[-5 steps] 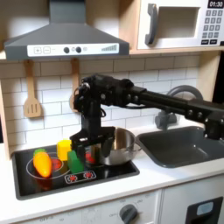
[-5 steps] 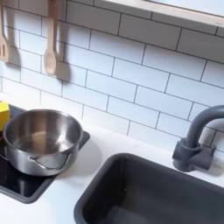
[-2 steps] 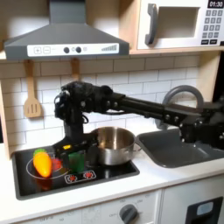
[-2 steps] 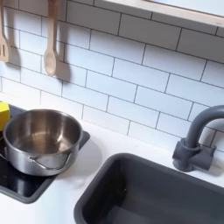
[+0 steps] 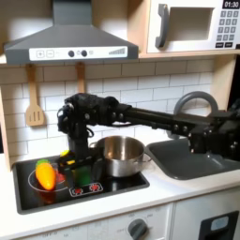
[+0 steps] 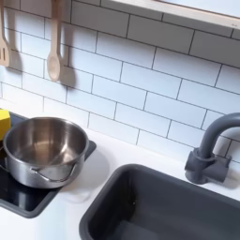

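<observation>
In the first exterior view the black arm reaches from the right across the toy stove (image 5: 112,190), and my gripper (image 5: 74,165) points down over the stove's left half. It hangs right over a green block, with a yellow block (image 5: 64,153) that it mostly covers behind it and a yellow-and-orange toy vegetable (image 5: 44,173) further left. The fingers are dark and blurred, so their state and any contact are unclear. A steel pot (image 5: 123,155) (image 6: 39,148) stands on the right burner, empty inside.
A dark sink (image 5: 192,157) (image 6: 164,204) with a grey faucet (image 5: 195,101) (image 6: 210,150) lies right of the stove. Wooden utensils (image 5: 35,98) (image 6: 54,45) hang on the tiled wall. A hood and a microwave (image 5: 194,25) sit overhead.
The arm swung from beside the pot to the first exterior view's left, and the gripper now stands over the green block. The pot stayed put.
</observation>
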Action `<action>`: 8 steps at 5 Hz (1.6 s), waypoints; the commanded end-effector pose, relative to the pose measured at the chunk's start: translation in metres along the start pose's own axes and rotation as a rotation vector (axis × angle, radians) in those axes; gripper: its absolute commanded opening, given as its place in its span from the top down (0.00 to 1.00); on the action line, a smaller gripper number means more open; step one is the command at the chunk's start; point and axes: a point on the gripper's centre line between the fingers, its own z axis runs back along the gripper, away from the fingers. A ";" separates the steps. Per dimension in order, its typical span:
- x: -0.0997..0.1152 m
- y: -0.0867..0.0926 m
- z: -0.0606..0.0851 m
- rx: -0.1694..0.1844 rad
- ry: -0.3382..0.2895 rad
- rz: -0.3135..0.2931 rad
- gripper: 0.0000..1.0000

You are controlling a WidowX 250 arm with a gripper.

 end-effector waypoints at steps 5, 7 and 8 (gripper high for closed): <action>0.022 -0.005 -0.012 0.042 -0.042 -0.024 0.00; 0.030 -0.005 -0.013 0.029 -0.067 -0.041 0.00; 0.031 -0.006 -0.019 0.026 -0.063 -0.044 0.00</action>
